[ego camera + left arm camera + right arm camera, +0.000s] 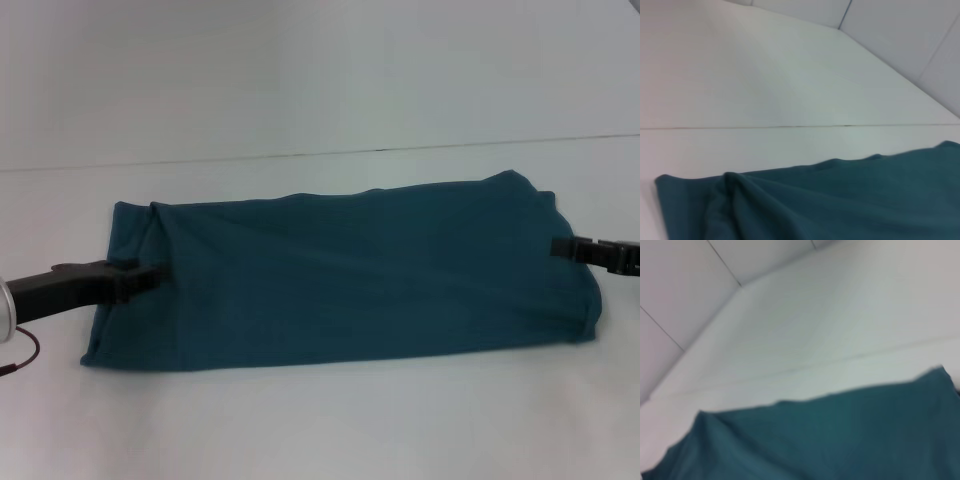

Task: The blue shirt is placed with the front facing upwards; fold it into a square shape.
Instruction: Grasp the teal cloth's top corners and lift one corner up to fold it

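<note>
Lying between left gripper (pixel 150 272), right gripper (pixel 556 245): blue shirt (pixel 350 270).

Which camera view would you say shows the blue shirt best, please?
The head view: it shows the whole blue shirt as a long folded band on the table. The left wrist view shows one bunched end; the right wrist view one edge.

1 blue shirt (pixel 350 270), 2 grippers: left gripper (pixel 150 275), right gripper (pixel 556 245), 1 table (pixel 320 420)
</note>
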`<state>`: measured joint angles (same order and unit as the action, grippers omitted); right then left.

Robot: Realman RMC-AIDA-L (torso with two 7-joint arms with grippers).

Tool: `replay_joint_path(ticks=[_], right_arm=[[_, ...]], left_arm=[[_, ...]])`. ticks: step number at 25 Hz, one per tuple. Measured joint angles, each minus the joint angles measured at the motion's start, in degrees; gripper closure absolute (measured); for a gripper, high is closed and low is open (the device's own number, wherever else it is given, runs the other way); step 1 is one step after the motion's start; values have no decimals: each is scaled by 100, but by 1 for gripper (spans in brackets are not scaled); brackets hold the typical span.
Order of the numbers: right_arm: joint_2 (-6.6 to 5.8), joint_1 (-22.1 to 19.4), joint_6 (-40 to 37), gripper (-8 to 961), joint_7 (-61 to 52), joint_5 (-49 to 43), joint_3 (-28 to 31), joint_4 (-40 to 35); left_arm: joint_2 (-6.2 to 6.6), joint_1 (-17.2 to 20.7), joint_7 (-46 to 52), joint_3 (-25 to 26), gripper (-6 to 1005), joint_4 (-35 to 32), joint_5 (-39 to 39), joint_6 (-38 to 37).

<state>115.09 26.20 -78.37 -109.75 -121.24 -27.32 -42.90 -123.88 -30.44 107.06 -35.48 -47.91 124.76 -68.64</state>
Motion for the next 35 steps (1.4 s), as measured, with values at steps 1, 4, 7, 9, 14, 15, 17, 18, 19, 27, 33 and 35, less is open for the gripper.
replay_joint_path(ticks=[1, 4, 7, 9, 14, 15, 17, 18, 19, 27, 33, 35], right_arm=[[3, -1, 24, 698, 155, 122, 16, 82], [37, -1, 38, 574, 609, 455, 67, 210], [72, -2, 54, 447, 890, 676, 86, 284], [90, -1, 71, 363, 1012, 801, 88, 340], [231, -16, 27, 194, 1166, 1216, 75, 333], [250, -11, 18, 166, 1166, 1246, 63, 312], [266, 30, 3, 110, 1149, 1250, 25, 290], [270, 54, -10, 82, 1143, 1245, 8, 289], [276, 73, -26, 54, 1147, 1244, -3, 288], [313, 212, -143, 23, 1201, 1238, -75, 287], [312, 264, -124, 23, 1191, 1241, -89, 326], [312, 267, -113, 23, 1191, 1247, -89, 334]], left_arm=[[-1, 0, 27, 0, 597, 3, -8, 38], [-3, 12, 64, 5, 590, 13, -51, 158], [-4, 24, 66, 7, 358, 17, -62, 294], [-4, 24, 67, -16, 293, 33, -42, 472], [-4, 19, 34, -51, 148, 116, -18, 645], [-4, 16, 30, -58, 133, 135, -15, 629], [-4, 15, 25, -110, 104, 138, -10, 559], [-5, 13, 22, -153, 90, 138, -10, 520], [-4, 8, 21, -226, 90, 138, -9, 465], [-13, -75, 7, -736, 90, 253, -3, 484], [-14, -131, 4, -889, 90, 533, 141, 1208], [-13, -137, 36, -889, 91, 591, 241, 1422]])
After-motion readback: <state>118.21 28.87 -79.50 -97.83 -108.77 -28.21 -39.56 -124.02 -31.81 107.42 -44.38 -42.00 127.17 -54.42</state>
